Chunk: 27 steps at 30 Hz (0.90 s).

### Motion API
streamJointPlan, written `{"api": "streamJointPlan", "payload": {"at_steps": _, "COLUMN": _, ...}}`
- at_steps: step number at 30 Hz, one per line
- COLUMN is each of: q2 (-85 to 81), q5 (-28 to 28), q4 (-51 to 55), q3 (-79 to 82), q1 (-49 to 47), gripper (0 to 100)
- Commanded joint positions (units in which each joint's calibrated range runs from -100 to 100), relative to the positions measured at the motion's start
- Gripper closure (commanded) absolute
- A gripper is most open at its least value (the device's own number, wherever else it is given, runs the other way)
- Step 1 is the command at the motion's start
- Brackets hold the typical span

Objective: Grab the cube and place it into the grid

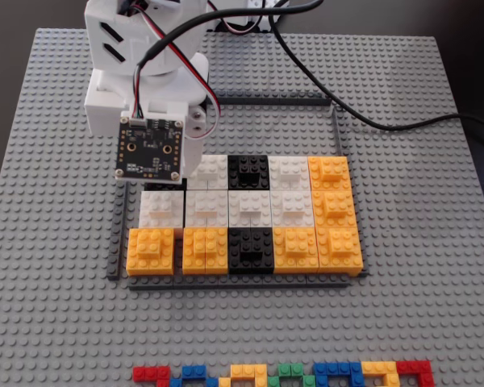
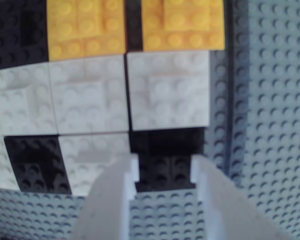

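In the wrist view the cube [image 2: 166, 145], a small black studded block, sits in the corner cell of the grid [image 2: 167, 92], next to white blocks. My gripper [image 2: 163, 166] straddles it from the bottom edge. Both white fingers [image 2: 125, 185] stand open, clear of the sides of its raised top. In the fixed view the grid [image 1: 250, 280] is framed by dark grey strips and holds white, orange and black blocks. My arm [image 1: 145, 81] and its camera board [image 1: 149, 145] hang over the grid's top-left corner and hide the cube and the gripper there.
The grey studded baseplate [image 1: 436, 242] surrounds the grid. A row of small multicoloured bricks [image 1: 282, 375] lies at the front edge. A black cable [image 1: 371, 121] crosses the plate behind the grid. Two other black blocks [image 1: 248, 169] sit in the grid's middle column.
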Motion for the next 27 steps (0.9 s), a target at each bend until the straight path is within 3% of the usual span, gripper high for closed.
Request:
{"api": "streamJointPlan", "payload": {"at_steps": 1, "q2": -1.63, "q5": 0.2, "q4": -0.32, "q3": -1.69, "q1": 0.22, "gripper": 87}}
{"api": "streamJointPlan", "payload": {"at_steps": 27, "q2": -2.75, "q5": 0.34, "q4": -0.22, "q3": -2.15, "q1": 1.47, "gripper": 85}}
